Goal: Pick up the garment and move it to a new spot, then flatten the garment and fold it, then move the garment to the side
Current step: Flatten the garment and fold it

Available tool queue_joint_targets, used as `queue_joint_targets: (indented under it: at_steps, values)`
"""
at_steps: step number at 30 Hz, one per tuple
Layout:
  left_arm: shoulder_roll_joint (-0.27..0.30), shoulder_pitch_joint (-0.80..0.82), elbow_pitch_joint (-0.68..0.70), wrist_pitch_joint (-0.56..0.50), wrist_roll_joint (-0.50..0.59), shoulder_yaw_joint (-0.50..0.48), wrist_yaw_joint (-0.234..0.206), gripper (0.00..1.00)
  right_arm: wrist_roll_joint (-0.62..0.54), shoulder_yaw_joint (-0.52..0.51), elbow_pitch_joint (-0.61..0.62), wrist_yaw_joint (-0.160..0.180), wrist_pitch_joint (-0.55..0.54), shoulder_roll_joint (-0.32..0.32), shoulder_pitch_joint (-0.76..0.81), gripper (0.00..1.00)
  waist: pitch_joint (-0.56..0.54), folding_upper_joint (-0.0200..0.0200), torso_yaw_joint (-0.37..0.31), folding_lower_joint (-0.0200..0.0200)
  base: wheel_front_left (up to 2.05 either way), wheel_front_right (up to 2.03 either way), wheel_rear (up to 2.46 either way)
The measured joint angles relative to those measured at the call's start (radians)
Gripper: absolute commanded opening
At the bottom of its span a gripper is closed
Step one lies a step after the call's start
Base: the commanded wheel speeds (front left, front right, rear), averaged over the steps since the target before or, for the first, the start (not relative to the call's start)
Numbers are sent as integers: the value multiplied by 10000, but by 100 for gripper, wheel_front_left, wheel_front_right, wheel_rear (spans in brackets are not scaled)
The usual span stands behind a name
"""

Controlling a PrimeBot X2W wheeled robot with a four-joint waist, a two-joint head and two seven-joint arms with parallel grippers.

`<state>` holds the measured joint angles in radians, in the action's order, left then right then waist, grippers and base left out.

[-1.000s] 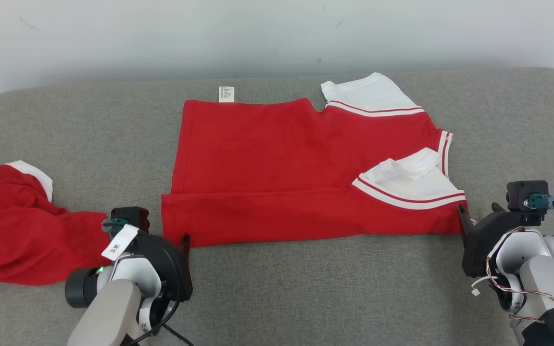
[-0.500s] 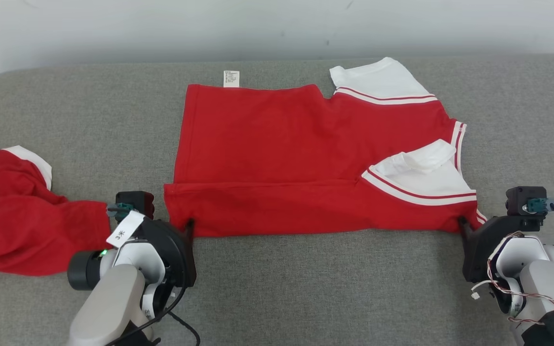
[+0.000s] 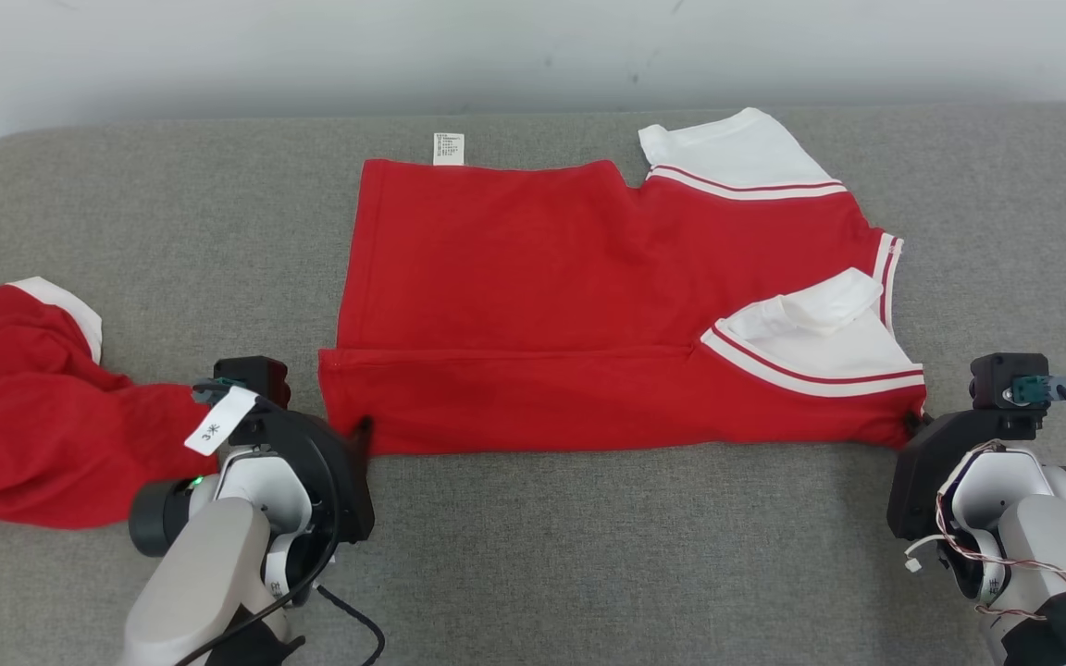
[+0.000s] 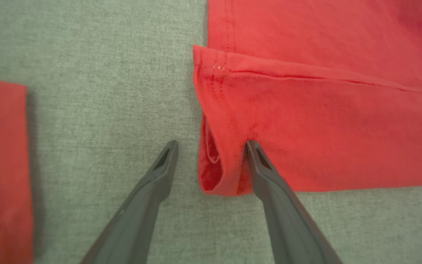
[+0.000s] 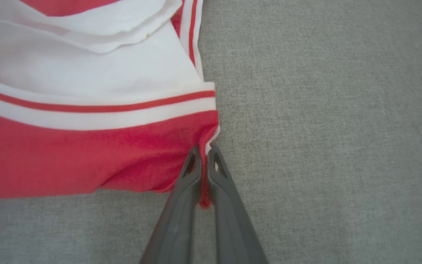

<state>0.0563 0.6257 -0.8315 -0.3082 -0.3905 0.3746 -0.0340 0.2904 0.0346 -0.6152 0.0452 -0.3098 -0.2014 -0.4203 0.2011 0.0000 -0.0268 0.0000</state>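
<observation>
Lying part-folded in the middle of the grey cushion (image 3: pixel 588 555), the red garment (image 3: pixel 588 305) has its near edge doubled over and 1 white sleeve (image 3: pixel 811 342) turned in on top. (Desk)

And the 2 grippers? (Reporter)

The right gripper (image 5: pixel 204 154) is pinched tight on the garment's near right corner, a thin ridge of red cloth caught between its fingers. The left gripper (image 4: pixel 211 143) stands wide apart at the near left corner: 1 finger rests on the doubled hem, the other on bare cushion beside it, holding nothing. (Desk)

What could go wrong from here? (Reporter)

By my reading, 3 things. The right-hand pinch takes very little fabric, so a lift could pull the corner free. If the right arm moves before the left closes, the garment would be dragged from 1 corner, skewing it and spilling the fold. And the left jaws, closing where they stand, may catch only the upper layer, leaving the lower one behind. (Desk)

Anything nearby? (Reporter)

A second red garment (image 3: pixel 24 435) lies crumpled just beside the left arm; a wide swing there could snag it. (Desk)
</observation>
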Motion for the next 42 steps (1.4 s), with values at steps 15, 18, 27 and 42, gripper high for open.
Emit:
queue_joint_targets:
  at_steps: [15, 18, 27, 42]
  values:
    - [-84, -113, -151, -345, -859, -213, 748, 0, 729, -422, 414, -284, 121, 35, 267, 0, -374, 1, -25, 1, 0, 0, 0]
    - [-153, -330, -102, -343, -1108, -364, 907, 0, 1057, -529, 802, -546, 138, 125, 709, 0, -583, 1, -10, 0, 0, 0, 0]
    - [-109, -1440, 748, -238, -1407, -349, 1244, 0, 1310, -754, 2658, -807, 109, 2, 2708, 0, -1379, 1, -20, 0, 0, 0, 0]
    - [587, -3940, 2863, -316, -1471, -54, 1402, 0, 1749, -1505, 5641, -357, -729, -171, 5650, 0, -2164, 0, 32, -1, 0, 0, 0]
